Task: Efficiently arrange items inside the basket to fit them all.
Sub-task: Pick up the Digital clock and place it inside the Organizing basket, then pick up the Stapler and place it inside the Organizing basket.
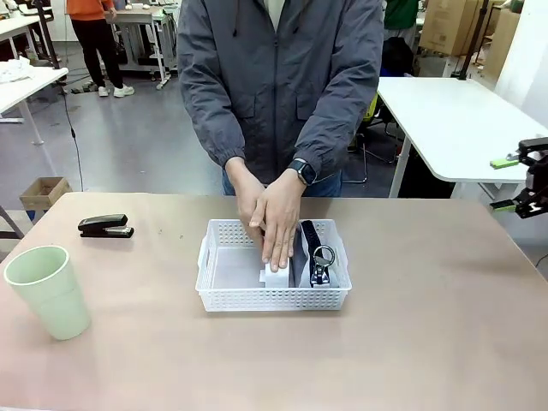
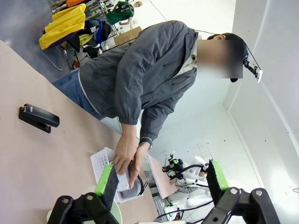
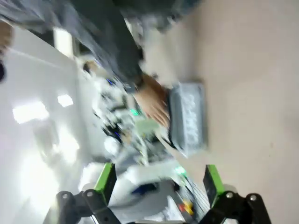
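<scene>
Left gripper (image 2: 160,170): jaws spread wide, green pads well apart, nothing between them and nothing touched; it is raised above the table and points about level across the table toward the person.
Right gripper (image 1: 512,183): jaws likewise released, empty; it hangs well to the right of the basket, above the table's right edge, one finger above the other, tips aimed toward the basket; its own wrist view is motion-blurred, pads (image 3: 108,173) apart.

White rectangular plastic basket with lattice sides (image 1: 274,300) sits mid-table on the tan table top (image 1: 428,342); bare table all round it, widest in front of it and to its right.
In the basket's right part: grey zip pouch with black edge and ring pull (image 1: 312,244), set on edge along the right wall; white boxy block (image 1: 276,276) just left of it, touching it; the basket's left half is free.
Person's hands (image 1: 278,224), stacked one on the other, reach in over the basket's far rim and press on the block.

Black stapler (image 1: 105,226) lies well left of the basket, level with its far rim; pale green plastic cup (image 1: 50,289) stands upright further left, nearer the robot.
</scene>
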Robot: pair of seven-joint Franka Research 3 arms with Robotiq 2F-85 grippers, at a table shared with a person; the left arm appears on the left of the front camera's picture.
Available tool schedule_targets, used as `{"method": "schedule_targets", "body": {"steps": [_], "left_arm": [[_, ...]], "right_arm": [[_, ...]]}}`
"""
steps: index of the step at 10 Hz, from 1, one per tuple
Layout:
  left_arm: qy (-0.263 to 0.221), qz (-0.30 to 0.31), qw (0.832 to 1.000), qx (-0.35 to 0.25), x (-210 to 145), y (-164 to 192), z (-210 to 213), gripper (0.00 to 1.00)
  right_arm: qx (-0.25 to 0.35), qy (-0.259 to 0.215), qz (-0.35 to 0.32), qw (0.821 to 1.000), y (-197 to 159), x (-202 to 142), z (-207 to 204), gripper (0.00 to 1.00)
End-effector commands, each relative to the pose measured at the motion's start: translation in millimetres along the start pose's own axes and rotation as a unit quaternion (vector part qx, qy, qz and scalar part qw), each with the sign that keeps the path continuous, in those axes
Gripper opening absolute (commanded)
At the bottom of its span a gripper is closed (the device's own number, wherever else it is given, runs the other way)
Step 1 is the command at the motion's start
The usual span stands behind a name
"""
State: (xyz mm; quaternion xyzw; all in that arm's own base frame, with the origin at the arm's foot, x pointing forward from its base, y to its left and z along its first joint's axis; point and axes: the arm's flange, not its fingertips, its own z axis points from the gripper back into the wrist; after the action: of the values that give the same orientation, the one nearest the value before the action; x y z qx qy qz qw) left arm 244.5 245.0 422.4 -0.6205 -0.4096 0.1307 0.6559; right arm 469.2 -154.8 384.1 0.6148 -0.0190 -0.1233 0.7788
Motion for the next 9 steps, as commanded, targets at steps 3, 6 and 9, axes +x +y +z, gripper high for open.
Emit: {"method": "schedule_targets", "body": {"steps": [3,6,9], "left_arm": [[-0.002,-0.009,1.0,-0.008,0,-1,0,1.0],[-0.002,-0.009,1.0,-0.008,0,-1,0,1.0],[-0.002,-0.009,1.0,-0.008,0,-1,0,1.0]], "right_arm": [[0.019,-0.049,-0.023,0.998,-12,2,-1,1.0],[0.019,-0.049,-0.023,0.998,-12,2,-1,1.0],[0.019,-0.049,-0.023,0.998,-12,2,-1,1.0]]}}
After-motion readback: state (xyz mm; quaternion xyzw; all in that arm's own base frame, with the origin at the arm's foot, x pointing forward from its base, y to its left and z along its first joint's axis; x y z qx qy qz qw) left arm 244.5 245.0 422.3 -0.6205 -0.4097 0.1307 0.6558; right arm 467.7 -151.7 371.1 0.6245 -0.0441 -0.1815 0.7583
